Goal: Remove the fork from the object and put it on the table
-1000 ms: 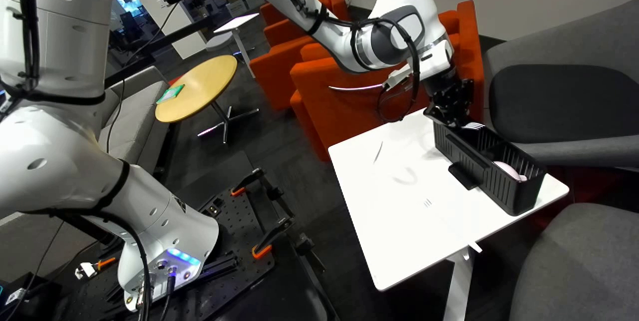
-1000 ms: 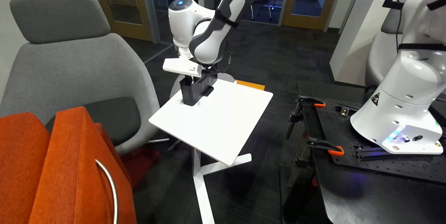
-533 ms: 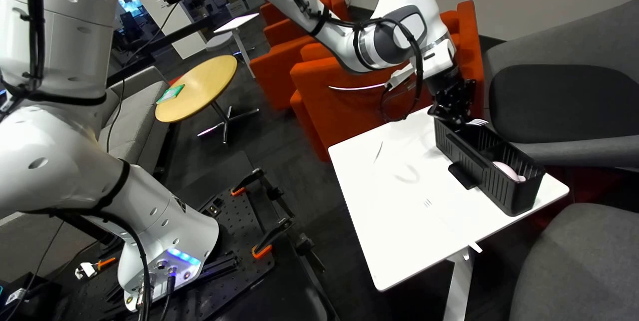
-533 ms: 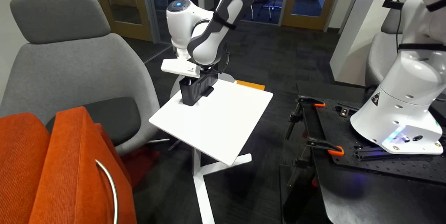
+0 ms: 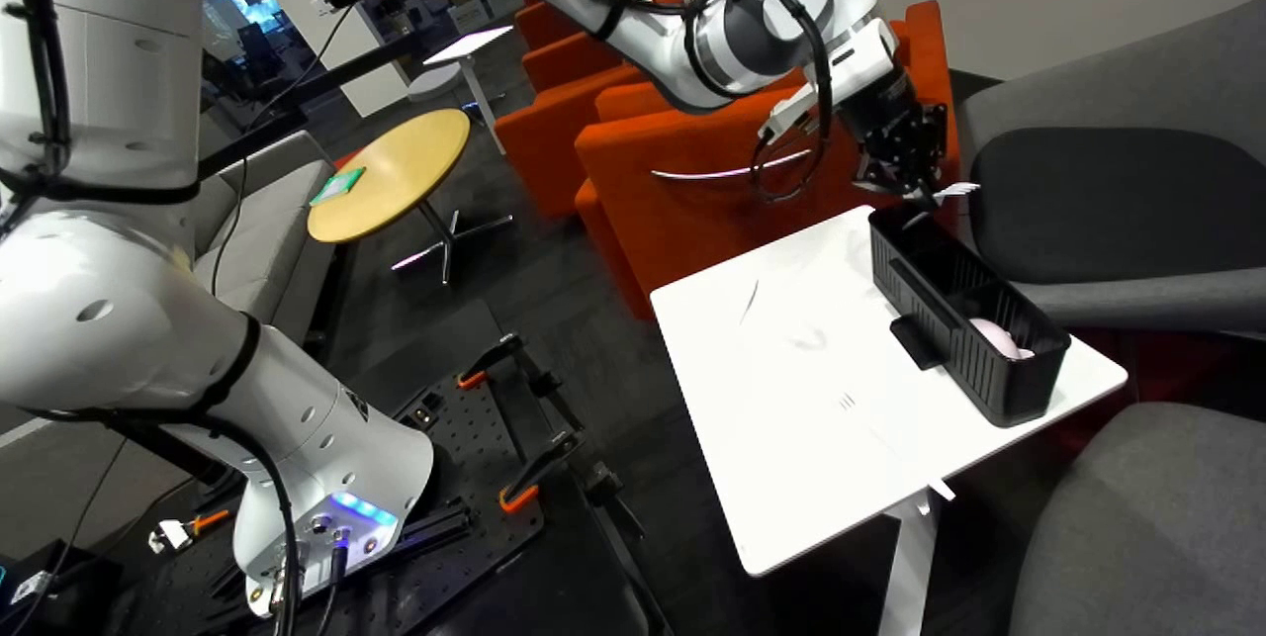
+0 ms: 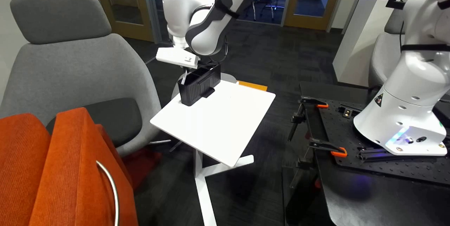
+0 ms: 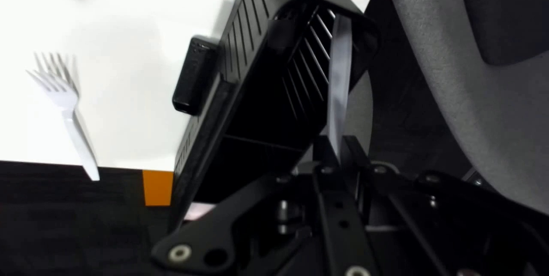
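Observation:
My gripper [image 7: 338,142] is shut on a pale fork [image 7: 339,74], above one end of the black box [image 5: 974,319]. In an exterior view its tines [image 5: 959,189] show beside the fingers, above the rim. In the wrist view the handle slants down to the box's end wall, its tip at or just inside the rim. The handle also shows in an exterior view [image 6: 184,77]. The box stands along one edge of the white table [image 6: 218,124]. A second white fork [image 7: 66,100] lies on the table, its handle end past the edge.
A pink item [image 5: 999,337] lies in the box's far compartment. A thin curved line [image 5: 749,302] shows on the tabletop. A grey chair [image 5: 1118,211] and orange chairs [image 5: 712,191] stand close around the table. A black tab [image 7: 195,74] sticks out of the box's side.
My gripper has risen with the fork, so the tines are now well above the box rim. The black box has shifted slightly and may be tilted a little. The arm moved up.

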